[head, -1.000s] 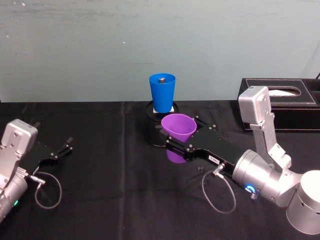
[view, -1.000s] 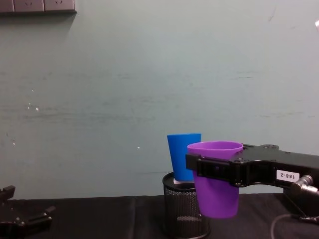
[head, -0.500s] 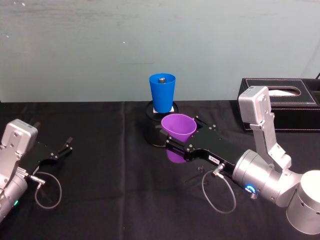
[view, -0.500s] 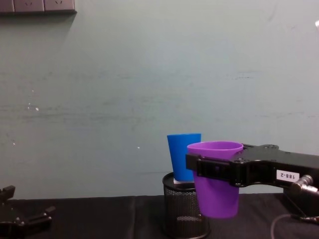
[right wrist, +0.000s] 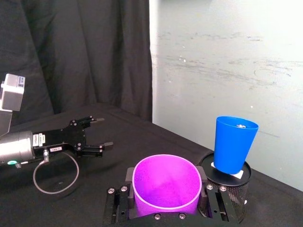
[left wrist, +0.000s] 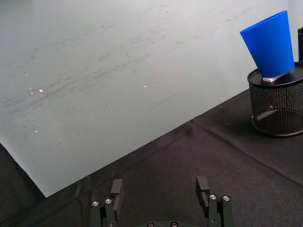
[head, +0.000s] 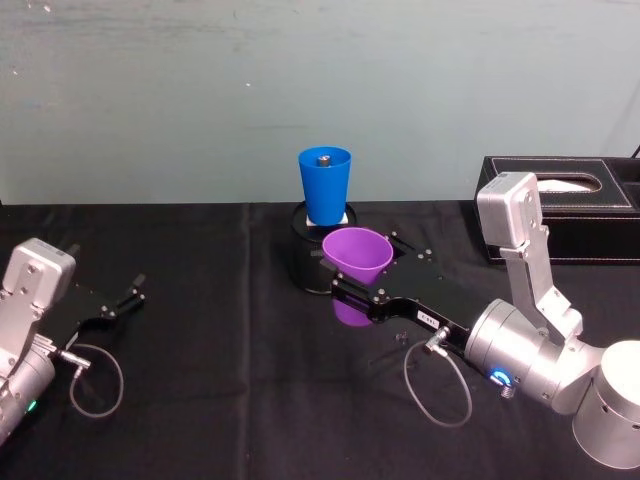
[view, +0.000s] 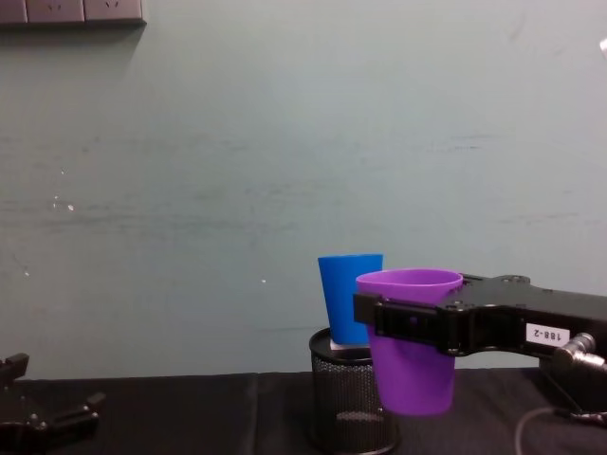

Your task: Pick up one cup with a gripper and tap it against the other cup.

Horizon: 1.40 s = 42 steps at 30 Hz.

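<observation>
Purple cup (head: 357, 254) over black tablecloth (head: 210, 410), pale scuffed wall (head: 150, 100) behind.

I see the black-draped surface (head: 200, 330) carrying a wire-mesh pen holder (head: 303, 268) toward twelve o'clock and a black tissue box (head: 590, 225) near two.

Purple cup (head: 357, 254) aloft; blue cup (head: 324, 186) upright.

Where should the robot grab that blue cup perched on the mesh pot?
Likely across the upper wall of the blue cup, coming level from the robot's left: it stands upright and widens upward, and the purple cup crowds its right front.
</observation>
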Available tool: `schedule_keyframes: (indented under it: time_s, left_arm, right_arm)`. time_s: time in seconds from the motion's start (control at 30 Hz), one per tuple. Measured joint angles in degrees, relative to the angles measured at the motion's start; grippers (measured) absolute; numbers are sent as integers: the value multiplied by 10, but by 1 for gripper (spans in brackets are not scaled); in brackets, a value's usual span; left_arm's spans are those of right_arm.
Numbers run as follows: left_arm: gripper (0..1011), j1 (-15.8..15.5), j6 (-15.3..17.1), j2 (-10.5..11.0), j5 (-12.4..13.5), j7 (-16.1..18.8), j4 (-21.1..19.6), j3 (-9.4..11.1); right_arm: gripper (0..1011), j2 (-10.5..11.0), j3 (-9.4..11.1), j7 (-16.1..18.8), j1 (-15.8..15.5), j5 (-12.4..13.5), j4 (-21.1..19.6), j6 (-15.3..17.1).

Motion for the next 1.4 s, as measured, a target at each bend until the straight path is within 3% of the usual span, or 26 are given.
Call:
schedule_keyframes:
  time_s: [1.4]
  left_arm:
    - [1000,0,0,0,0,0,0,0]
  right_arm:
    - [735,0,0,0,0,0,0,0]
